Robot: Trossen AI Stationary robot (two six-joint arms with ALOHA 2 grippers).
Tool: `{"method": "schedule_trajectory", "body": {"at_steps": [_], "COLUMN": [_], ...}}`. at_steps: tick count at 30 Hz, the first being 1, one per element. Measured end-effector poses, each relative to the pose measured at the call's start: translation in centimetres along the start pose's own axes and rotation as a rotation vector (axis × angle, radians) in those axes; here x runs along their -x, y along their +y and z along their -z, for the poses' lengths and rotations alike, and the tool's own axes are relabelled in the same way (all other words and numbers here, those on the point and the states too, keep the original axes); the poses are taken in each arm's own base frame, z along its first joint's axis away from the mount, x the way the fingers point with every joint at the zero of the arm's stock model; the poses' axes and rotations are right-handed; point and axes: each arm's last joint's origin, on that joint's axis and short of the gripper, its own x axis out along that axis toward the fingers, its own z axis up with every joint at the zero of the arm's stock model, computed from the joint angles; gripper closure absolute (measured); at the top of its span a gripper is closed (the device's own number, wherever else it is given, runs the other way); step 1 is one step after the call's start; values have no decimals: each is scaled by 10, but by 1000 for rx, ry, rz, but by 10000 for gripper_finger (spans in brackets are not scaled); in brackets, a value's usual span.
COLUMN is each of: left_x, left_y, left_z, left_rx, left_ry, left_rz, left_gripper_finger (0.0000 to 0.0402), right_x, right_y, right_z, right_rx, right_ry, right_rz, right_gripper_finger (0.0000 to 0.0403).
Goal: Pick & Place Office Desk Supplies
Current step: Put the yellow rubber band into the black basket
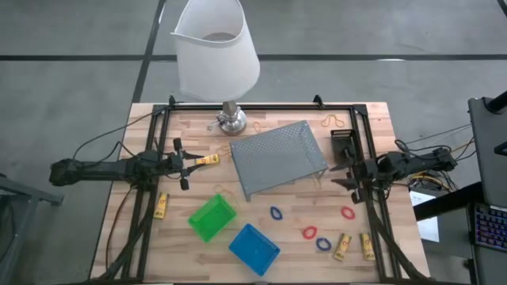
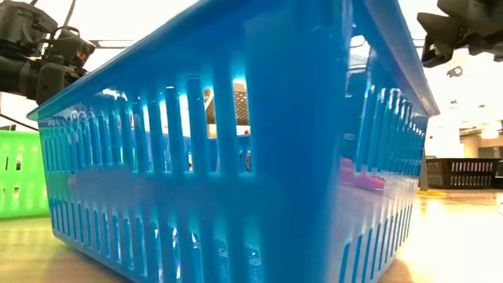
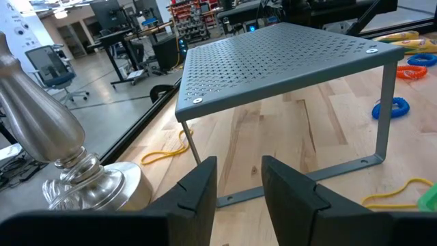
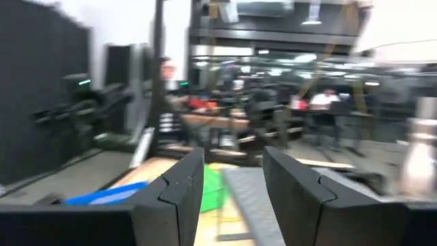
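My left gripper (image 1: 192, 162) hovers open over the table's left part, pointing at the grey mesh tray (image 3: 293, 61); nothing shows between its fingers (image 3: 239, 188). A yellow stick (image 1: 207, 161) lies on the table just ahead of its tips. My right gripper (image 1: 348, 171) stands open and empty (image 4: 232, 195) at the right, above the table. More yellow sticks (image 1: 162, 206) (image 1: 342, 245) (image 1: 367, 245), blue loops (image 1: 276, 213) (image 1: 323, 243), red loops (image 1: 310, 233) (image 1: 347, 212) and rubber bands (image 1: 331, 120) (image 3: 164, 154) lie loose on the wood. Green bin (image 1: 212, 216), blue bin (image 1: 254, 247) and black bin (image 1: 342, 142) stand upright.
A white-shaded lamp (image 1: 218, 47) stands at the far edge on a metal base (image 3: 68, 164). The mesh tray (image 1: 277, 158) stands on thin legs mid-table. A black frame (image 1: 261, 106) runs around the table. The blue bin (image 2: 236, 157) fills the low view.
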Motion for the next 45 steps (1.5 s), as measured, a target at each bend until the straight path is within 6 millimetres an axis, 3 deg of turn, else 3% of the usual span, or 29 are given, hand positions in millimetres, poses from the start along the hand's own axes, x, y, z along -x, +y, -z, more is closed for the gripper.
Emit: {"method": "schedule_trajectory", "body": {"at_steps": [4, 10, 17, 29, 33, 39, 45], "left_x": [0, 0, 0, 0, 0, 0, 0], "left_y": [0, 0, 0, 0, 0, 0, 0], "left_z": [0, 0, 0, 0, 0, 0, 0], "left_rx": [0, 0, 0, 0, 0, 0, 0], "left_ry": [0, 0, 0, 0, 0, 0, 0], "left_rz": [0, 0, 0, 0, 0, 1, 0], "left_gripper_finger": [284, 284, 284, 284, 284, 284, 284], "right_x": [0, 1, 2, -21, -28, -38, -47], "right_y": [-5, -9, -12, -11, -14, -19, -18], "right_z": [-10, -36, -72, -100, -104, -105, -110], "right_rx": [18, 213, 326, 206, 78, 100, 98], "right_ry": [-11, -38, -88, 38, 116, 234, 258], "right_rz": [138, 264, 304, 289, 421, 665, 695], "right_gripper_finger": [254, 254, 254, 254, 254, 254, 254]}}
